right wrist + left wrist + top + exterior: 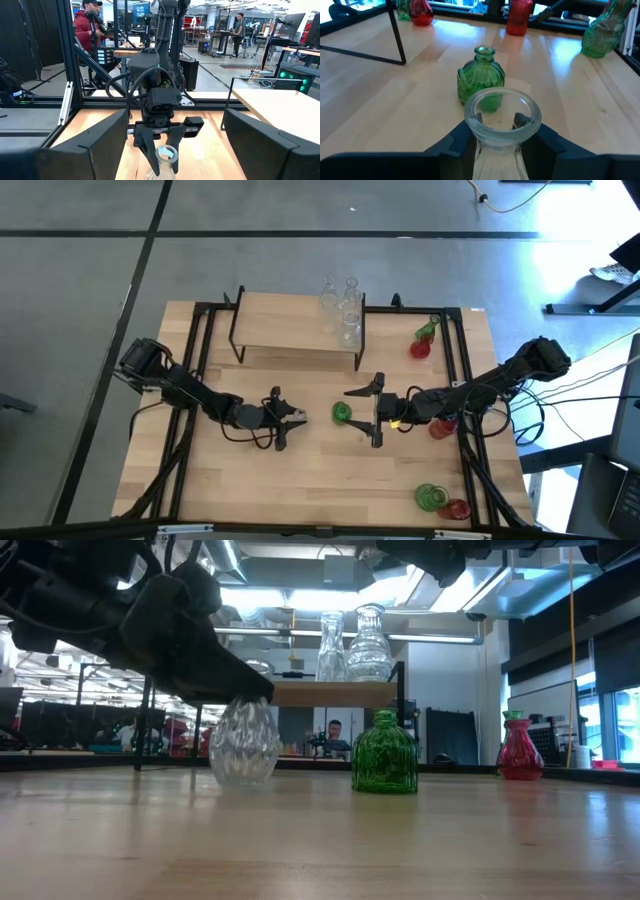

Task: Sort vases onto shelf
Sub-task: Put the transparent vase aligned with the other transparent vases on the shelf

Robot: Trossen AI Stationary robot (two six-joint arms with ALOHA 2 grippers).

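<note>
1. Clear vase (502, 120) stands upright on the wooden surface (300, 480), mid-board, in front of the shelf (290, 325). Left gripper (496, 145) has its fingers either side of the neck, just under the flared rim; looks like a pinch on the neck, though I can't tell full contact.
2. Handling, my read: glass, so rigid, slick and breakable. Bulbous ribbed body w/ narrow neck, so the neck below the lip is the sensible hold, since the rim acts as a stop vs. slipping. Prob. light, but bottom-heavy, so it may swing if gripped loosely. Squeeze gently; set down softly.
3. Green vase (481, 75) stands just beyond the clear one, apart from it, betw. the two grippers.
4. Right gripper (372, 412) hangs near the green vase on its far side, jaws spread wide, holding nothing.
5. Three clear vases (342, 310) already sit on the shelf's right end. More red & green ones lie along the surface's right edge.
6. Views: high view gives the layout and shows the held vase's rim between the left fingertips. Low view shows its ribbed body (244, 742) resting on the surface. Left wrist view shows the rim and finger placement. Right wrist view shows the left gripper head-on over the neck.
</note>
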